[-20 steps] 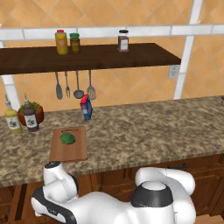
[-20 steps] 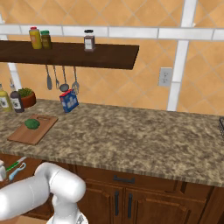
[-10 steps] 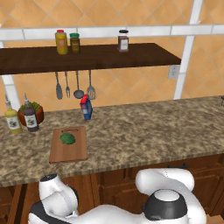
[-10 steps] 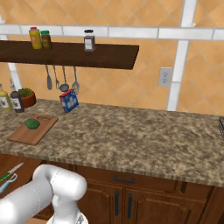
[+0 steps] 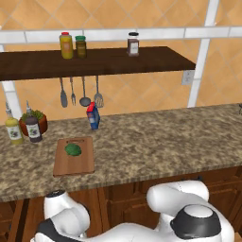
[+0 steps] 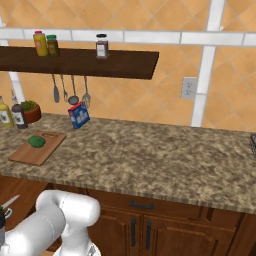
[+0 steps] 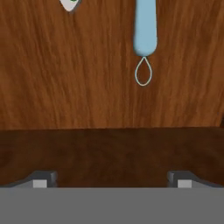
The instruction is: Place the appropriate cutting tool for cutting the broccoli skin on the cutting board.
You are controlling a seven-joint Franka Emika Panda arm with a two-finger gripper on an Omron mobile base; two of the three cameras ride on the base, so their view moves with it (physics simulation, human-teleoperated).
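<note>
Gripper points down into a wooden drawer, jaws spread wide, nothing between them, holding nothing. Two dark fingertips sit at the bottom of the hand view, well apart. Light blue peeler lies on the drawer floor, its looped handle end pointing toward the gripper, near the far edge of the drawer floor in that view. Cutting tool is just visible at the top edge of the hand view, left of the peeler: whitish handle end with a bit of green, rest cut off. Neither tool touches the fingers.

On the counter, cutting board lies near the left end, close to the front edge. Broccoli sits on the board's far half. Blue box stands toward the back edge, right of the board. Two bottles and a potted plant stand at the back left corner.
</note>
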